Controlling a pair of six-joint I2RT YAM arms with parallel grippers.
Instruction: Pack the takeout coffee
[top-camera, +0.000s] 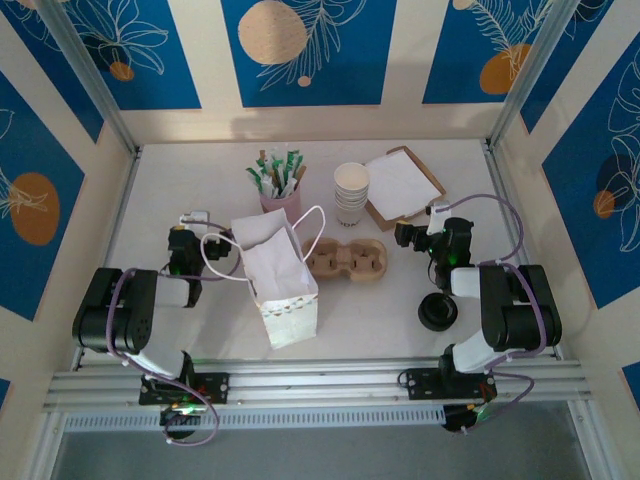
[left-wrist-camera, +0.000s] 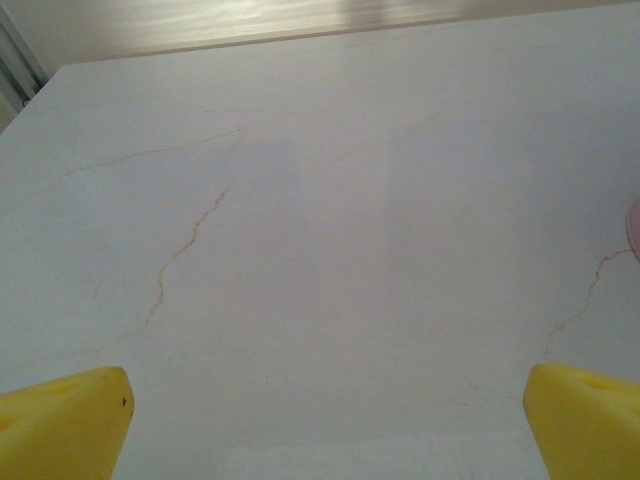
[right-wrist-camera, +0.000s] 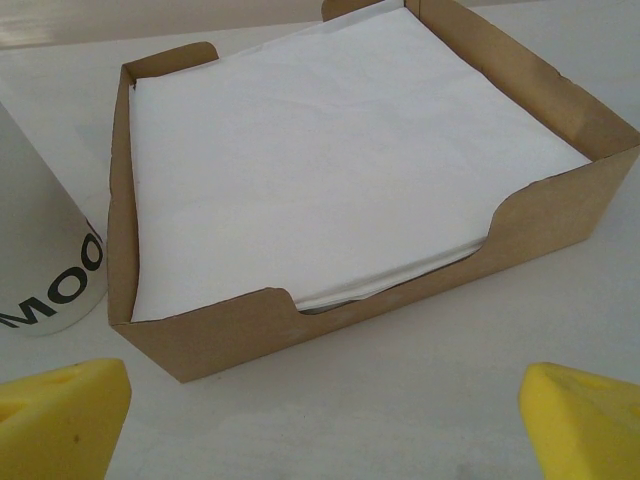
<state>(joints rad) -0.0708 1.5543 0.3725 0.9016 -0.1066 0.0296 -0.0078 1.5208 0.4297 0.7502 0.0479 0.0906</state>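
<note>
Left of the white paper bag (top-camera: 283, 285), the left gripper (left-wrist-camera: 325, 425) gapes empty over bare table (left-wrist-camera: 320, 200). Just right of the bag lie the cup carrier (top-camera: 347, 262) and stacked cups (top-camera: 351, 190). Farther right, the right gripper (right-wrist-camera: 325, 420), fingers spread wide, faces the napkin box (right-wrist-camera: 380, 310).

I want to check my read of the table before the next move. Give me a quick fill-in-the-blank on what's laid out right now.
1. The cardboard box in front of the right gripper holds white ____.
2. The cup carrier beside the paper bag is ____.
3. The black lid lies by the ____ arm.
4. The left gripper and the right one both stand ____.
Missing words: napkins; empty; right; open.
</note>
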